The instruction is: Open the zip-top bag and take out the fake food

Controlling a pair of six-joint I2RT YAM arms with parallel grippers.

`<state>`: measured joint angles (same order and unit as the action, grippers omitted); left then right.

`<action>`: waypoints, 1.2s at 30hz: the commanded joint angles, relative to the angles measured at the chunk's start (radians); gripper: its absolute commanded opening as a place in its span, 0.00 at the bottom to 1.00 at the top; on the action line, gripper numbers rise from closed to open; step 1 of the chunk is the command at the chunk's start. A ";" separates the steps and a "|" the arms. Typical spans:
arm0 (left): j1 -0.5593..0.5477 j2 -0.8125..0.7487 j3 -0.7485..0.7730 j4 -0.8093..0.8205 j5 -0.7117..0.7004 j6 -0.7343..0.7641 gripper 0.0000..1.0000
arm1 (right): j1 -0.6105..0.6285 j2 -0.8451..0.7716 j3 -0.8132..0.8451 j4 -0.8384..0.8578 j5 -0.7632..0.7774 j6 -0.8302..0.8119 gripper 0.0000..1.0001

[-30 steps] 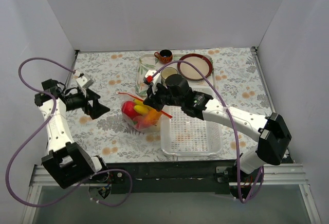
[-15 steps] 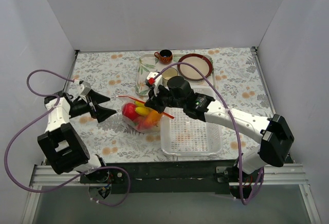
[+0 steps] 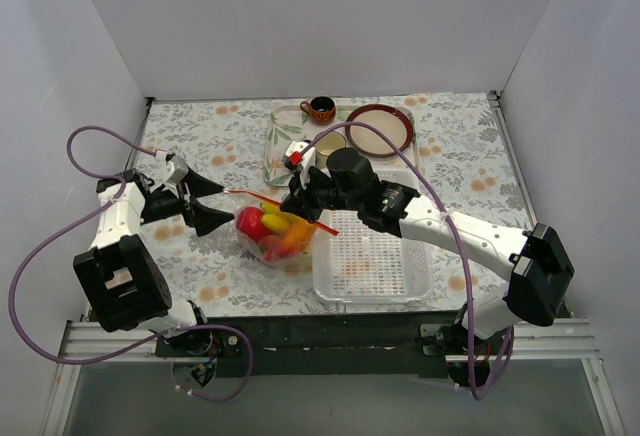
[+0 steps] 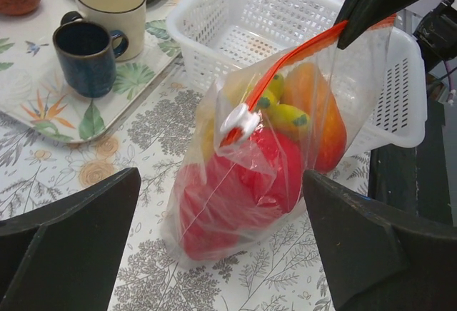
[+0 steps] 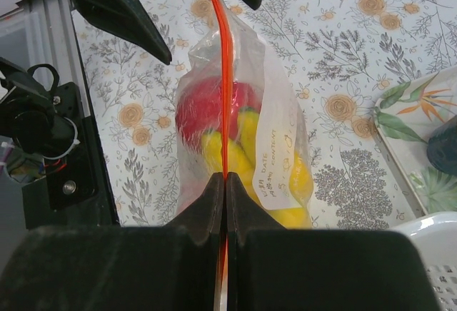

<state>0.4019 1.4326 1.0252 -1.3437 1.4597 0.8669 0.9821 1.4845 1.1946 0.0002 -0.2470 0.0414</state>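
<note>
White walls enclose a floral-patterned bench, viewed from above and from both wrists. At far left, the left claw is spread wide and holds nothing; its two dark fingers flank the near end of the zip-top bag without touching it, a posture that appears to be preparation for closing on the bag's mouth. The bag stands just right of this claw, near the bench's middle, its base resting on the bench and its mouth raised. Through the clear film the fake food is visible, all inside: a red piece low down, yellow pieces and an orange one above. The red-orange zip strip reads as one unbroken line, so the mouth is judged sealed, with the white slider at the end nearest the left claw. At the strip's opposite end the right claw is pinched fully closed on the strip, holding it taut and lifted, presumably so that the slider can be drawn along it. Right of the bag, touching it, sits a white slotted basket, the likely destination for the pieces. Behind lies a tray bearing cups
</note>
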 commanded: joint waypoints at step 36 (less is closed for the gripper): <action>-0.126 -0.325 0.015 0.865 0.334 -1.034 0.00 | -0.006 0.094 0.279 -0.060 -0.017 -0.077 0.43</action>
<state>0.2768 1.1770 1.0420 -0.5804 1.4696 -0.0505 0.9791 1.5177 1.3209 -0.0383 -0.2317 0.0185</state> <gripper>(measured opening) 0.098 0.394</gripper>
